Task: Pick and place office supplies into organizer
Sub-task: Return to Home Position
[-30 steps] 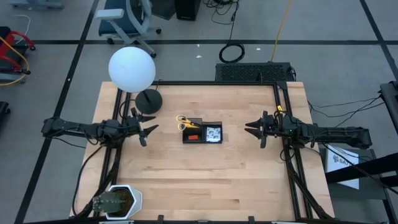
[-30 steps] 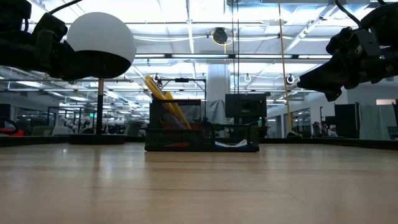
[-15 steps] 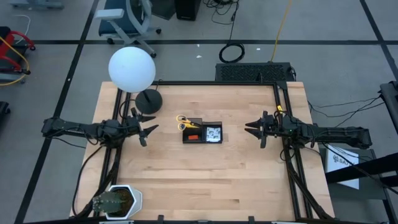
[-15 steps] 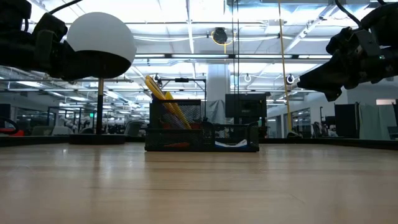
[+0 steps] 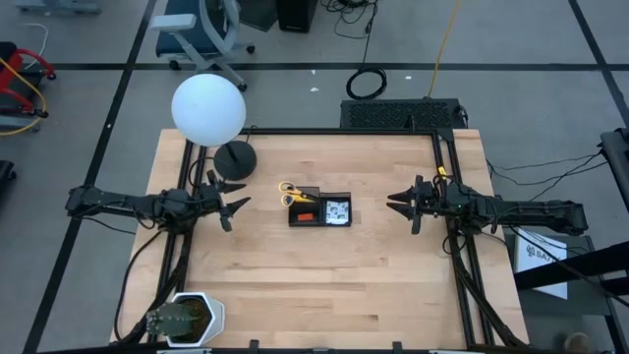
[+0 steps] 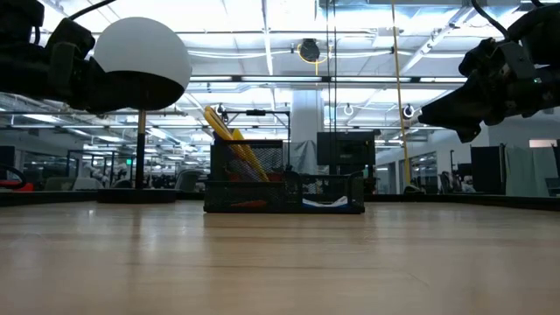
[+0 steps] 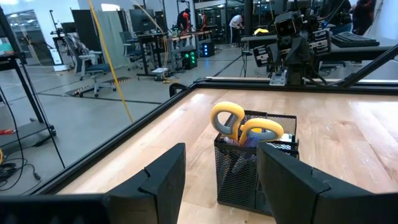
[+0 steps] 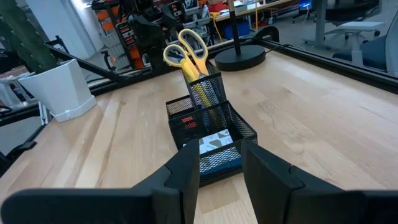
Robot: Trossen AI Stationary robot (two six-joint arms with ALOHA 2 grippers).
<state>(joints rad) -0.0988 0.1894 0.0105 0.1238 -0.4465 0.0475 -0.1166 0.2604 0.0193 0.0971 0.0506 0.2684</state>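
We are looking straight down on the pale wooden surface (image 5: 314, 285), level across it, and inward from both wrists, all sharing the black mesh organizer (image 6: 262, 171).

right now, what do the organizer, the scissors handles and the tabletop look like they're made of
The organizer: probably black-coated metal wire mesh; you see through its grid walls.
The scissors: handles look like glossy yellow plastic, smooth with highlights; blades are hidden.
The table: light wood, likely butcher-block, showing strips and grain under a satin sheen.

We see a wooden table (image 5: 314, 285) carrying a black mesh organizer (image 6: 267, 175), a round lamp base (image 5: 236, 158) and a potted plant (image 5: 182, 320).
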